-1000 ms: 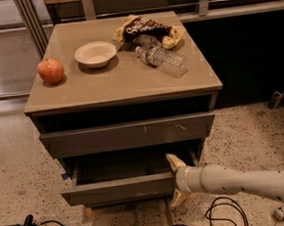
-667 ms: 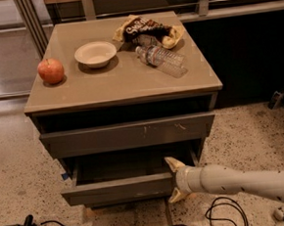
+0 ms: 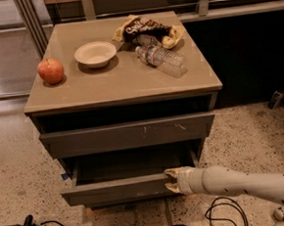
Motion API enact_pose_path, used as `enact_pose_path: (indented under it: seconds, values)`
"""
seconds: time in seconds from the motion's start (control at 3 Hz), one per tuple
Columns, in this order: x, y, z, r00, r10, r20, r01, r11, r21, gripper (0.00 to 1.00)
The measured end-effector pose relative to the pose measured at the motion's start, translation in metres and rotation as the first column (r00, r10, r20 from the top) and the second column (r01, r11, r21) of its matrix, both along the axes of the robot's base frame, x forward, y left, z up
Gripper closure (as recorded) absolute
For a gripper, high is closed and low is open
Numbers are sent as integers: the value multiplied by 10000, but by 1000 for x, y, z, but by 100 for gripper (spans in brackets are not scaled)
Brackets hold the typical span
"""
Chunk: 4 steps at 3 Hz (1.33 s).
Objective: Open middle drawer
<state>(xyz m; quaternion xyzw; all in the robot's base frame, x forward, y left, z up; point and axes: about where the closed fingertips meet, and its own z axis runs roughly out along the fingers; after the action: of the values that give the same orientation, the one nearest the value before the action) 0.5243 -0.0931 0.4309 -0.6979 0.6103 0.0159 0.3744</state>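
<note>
The middle drawer [image 3: 116,189] is pulled partly out below the scratched top drawer front [image 3: 129,133]. Its plain grey-brown front sticks out toward me and its dark inside [image 3: 131,165] shows. My gripper [image 3: 170,180] sits at the right part of that front, at its top edge, on the end of the pale arm [image 3: 246,183] coming in from the lower right.
On the cabinet top [image 3: 129,81] lie an apple [image 3: 51,71], a white bowl [image 3: 95,54], a chip bag [image 3: 148,30] and a plastic bottle [image 3: 160,61]. Black cables [image 3: 224,216] lie on the speckled floor in front. A dark wall panel stands at the right.
My gripper has closed its fingers on the middle drawer's front edge. The drawer stands about as far out as before.
</note>
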Motion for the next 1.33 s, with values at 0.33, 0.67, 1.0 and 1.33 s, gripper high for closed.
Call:
enact_pose_path:
  seconds: [0.33,0.67,1.0,1.33]
  values:
    - [-16,0,2,9997,234,111,-234,9997,65,84]
    - [-33,7,-6,9986,515,94,-516,9986,151,100]
    - [-32,7,-2,9986,515,94,-517,9986,151,100]
    - [-32,7,-2,9986,516,94,-517,9985,151,86]
